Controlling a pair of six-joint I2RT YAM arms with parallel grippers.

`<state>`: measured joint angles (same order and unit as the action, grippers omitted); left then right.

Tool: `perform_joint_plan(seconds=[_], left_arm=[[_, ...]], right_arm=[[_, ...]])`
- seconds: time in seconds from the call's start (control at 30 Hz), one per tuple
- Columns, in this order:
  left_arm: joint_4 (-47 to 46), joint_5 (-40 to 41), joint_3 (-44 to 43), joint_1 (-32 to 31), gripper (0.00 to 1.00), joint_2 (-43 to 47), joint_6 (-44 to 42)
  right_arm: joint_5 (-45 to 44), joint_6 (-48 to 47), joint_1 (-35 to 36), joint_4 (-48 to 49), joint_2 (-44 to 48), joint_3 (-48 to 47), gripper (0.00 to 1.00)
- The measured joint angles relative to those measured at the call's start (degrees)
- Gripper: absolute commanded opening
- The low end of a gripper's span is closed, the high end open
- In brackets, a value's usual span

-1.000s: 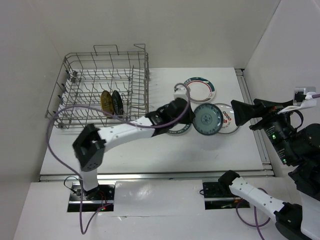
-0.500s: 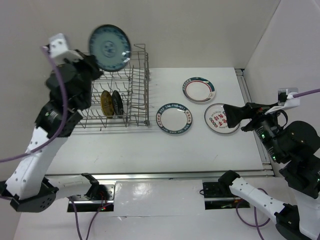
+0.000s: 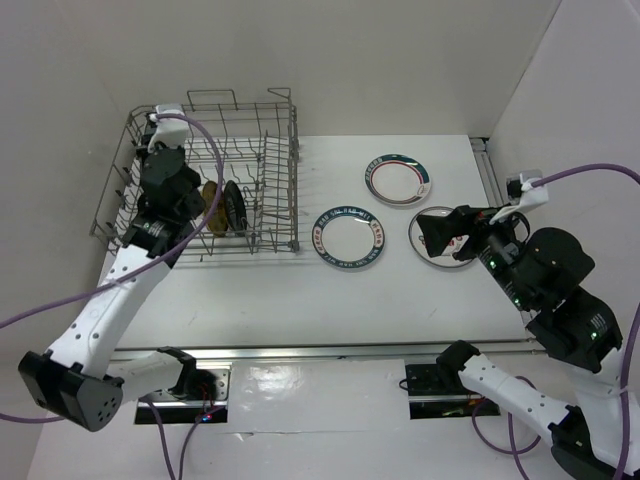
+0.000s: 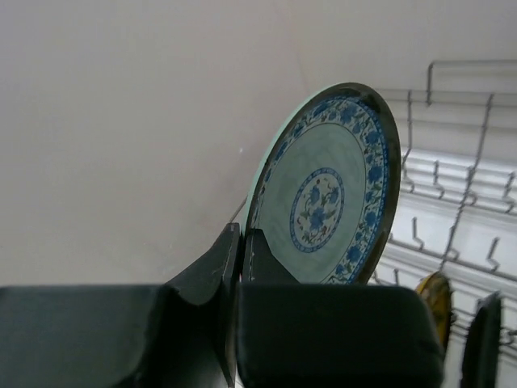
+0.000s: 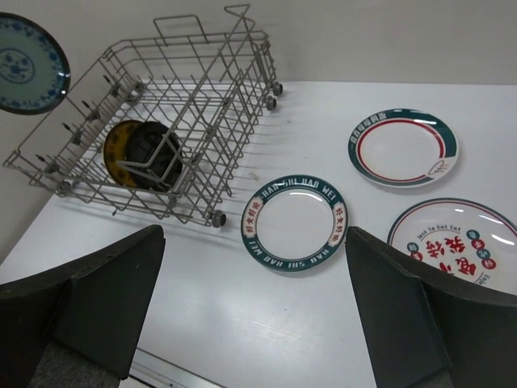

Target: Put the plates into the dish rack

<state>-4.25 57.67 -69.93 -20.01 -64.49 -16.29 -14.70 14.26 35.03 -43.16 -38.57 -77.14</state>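
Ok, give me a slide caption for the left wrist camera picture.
Left hand shut on the rim of a round teal blue-flowered plate, held on edge beside the grey wire dish rack.

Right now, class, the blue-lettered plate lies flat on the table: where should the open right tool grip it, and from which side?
Probably its near rim, coming from the arms' side. The blue-lettered plate lies flat, so only the raised rim offers a lip; the dish rack stands on its left, the red-patterned plate on its right.
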Motion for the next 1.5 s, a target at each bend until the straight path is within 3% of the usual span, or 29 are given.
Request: perform_joint_plan(seconds=[0.5,0.87,1.5], left_arm=[[1.8,-8.0,5.3,10.8,0.00,-5.8,8.7],[-2.3,-10.9,15.7,10.9,0.00,-6.5,9.2],[-4.6,-8.4,16.7,9.2,0.00,-12.3,9.4]], right_arm=[[1.8,0.2,0.0,0.7,0.1,2.6,1.00],[2.1,0.2,0.0,0.8,0.7,2.6,1.00],[1.8,-0.5,0.5,1.1,3.1,2.6,1.00]])
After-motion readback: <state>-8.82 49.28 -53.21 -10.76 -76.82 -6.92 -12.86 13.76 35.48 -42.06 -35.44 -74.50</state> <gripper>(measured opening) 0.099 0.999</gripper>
